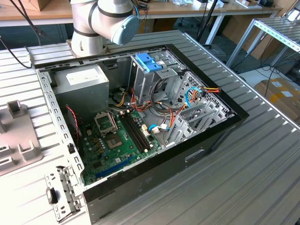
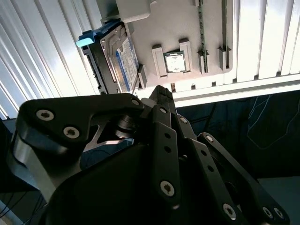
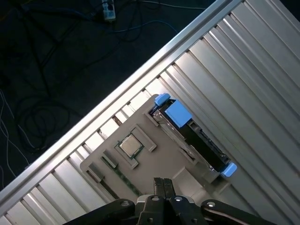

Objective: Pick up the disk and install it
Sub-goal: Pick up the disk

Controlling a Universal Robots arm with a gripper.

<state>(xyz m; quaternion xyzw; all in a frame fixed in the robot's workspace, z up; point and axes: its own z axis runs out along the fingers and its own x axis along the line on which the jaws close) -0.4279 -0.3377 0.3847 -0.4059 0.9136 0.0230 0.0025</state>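
The disk (image 3: 200, 137) stands on edge in a slot of a grey holder tray (image 3: 154, 173) on the ribbed table; its dark body sits in a black carrier with bright blue tabs at its ends. In the second wrist view the disk (image 2: 118, 60) shows its labelled face. In both wrist views my gripper (image 3: 163, 183) hovers above the tray, beside the disk and apart from it. Its fingertips (image 2: 161, 93) are pressed together and hold nothing. The open computer case (image 1: 140, 112) lies on its side in the exterior view.
The tray also carries a processor chip (image 3: 131, 146) and a memory stick (image 3: 110, 161). In the case are a grey power supply box (image 1: 84, 82), a green motherboard (image 1: 112, 140), loose cables, and a drive cage with a paler blue bracket (image 1: 149, 62). The table edge (image 3: 117, 103) runs close to the tray.
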